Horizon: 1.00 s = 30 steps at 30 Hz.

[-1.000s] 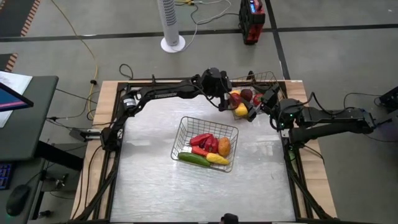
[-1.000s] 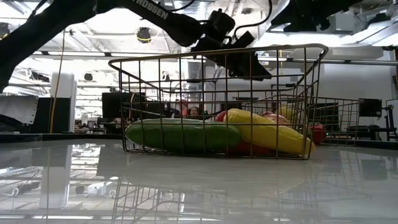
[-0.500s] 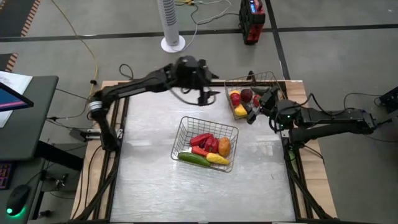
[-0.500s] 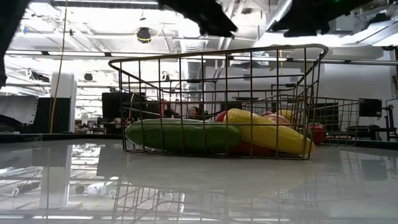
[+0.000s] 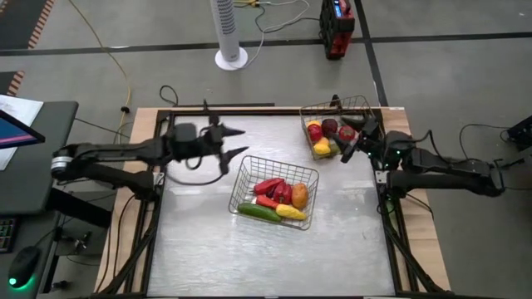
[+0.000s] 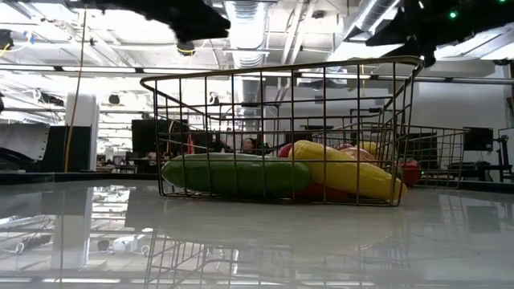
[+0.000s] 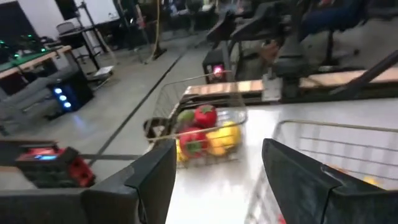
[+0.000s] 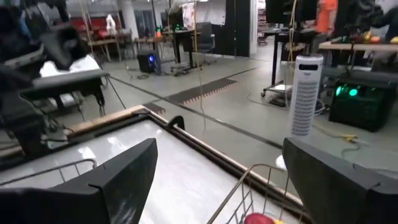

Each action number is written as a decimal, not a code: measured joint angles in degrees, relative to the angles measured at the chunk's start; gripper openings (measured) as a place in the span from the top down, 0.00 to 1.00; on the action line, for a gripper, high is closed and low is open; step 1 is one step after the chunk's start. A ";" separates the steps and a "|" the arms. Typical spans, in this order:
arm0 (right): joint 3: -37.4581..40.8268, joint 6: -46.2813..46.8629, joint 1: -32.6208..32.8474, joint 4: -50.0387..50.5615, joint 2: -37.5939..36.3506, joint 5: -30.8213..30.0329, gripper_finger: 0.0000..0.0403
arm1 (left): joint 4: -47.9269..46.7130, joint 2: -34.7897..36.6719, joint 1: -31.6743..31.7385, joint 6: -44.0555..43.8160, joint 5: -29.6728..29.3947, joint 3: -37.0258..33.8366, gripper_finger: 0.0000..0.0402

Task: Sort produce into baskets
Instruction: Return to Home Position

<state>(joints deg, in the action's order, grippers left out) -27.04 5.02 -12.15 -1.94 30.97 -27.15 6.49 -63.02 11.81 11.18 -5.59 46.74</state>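
Note:
Two wire baskets hold the produce. The middle basket (image 5: pixel 246 171) holds red peppers (image 5: pixel 271 188), a green cucumber (image 5: pixel 258 213), yellow corn (image 5: pixel 291 213) and an orange piece (image 5: pixel 299 196). The far-right basket (image 5: pixel 336 105) holds red, yellow and dark-purple pieces (image 5: pixel 322 136). My left gripper (image 5: pixel 235 143) hovers open above the table, left of the middle basket, pointing at the right edge with nothing between its fingers (image 7: pixel 155 180). My right gripper (image 5: pixel 356 139) hovers open at the right side of the far-right basket, also holding nothing.
Bare tabletop (image 5: pixel 199 241) lies in front of and left of the middle basket. In the low view the cucumber (image 6: pixel 233 175) and corn (image 6: pixel 345 170) lie against the basket's near wire wall. A white fan (image 5: pixel 230 33) and a red box (image 5: pixel 336 26) stand on the floor beyond the far edge.
My left gripper has swung fast from over the far-right basket toward the table's left edge, pulling back along with its arm, and now hovers left of the middle basket. My right gripper has drawn back a little toward the right edge. The produce and baskets have stayed put.

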 joint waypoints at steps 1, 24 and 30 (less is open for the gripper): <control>0.89 0.76 -0.13 -0.10 -0.86 0.34 0.08 | 1.46 1.92 -0.52 -0.98 -0.04 -2.50 0.44; 18.03 8.27 2.46 -8.97 -6.61 3.29 0.08 | 26.36 19.94 -10.14 -7.84 -12.06 -36.46 0.44; 18.00 6.09 4.33 -3.31 -10.85 1.74 0.08 | 23.36 29.84 -10.38 -7.48 -16.12 -40.57 0.44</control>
<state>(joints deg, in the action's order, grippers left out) -9.04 11.11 -7.82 -5.25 20.11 -25.41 29.85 -33.18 1.43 3.70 -21.71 6.17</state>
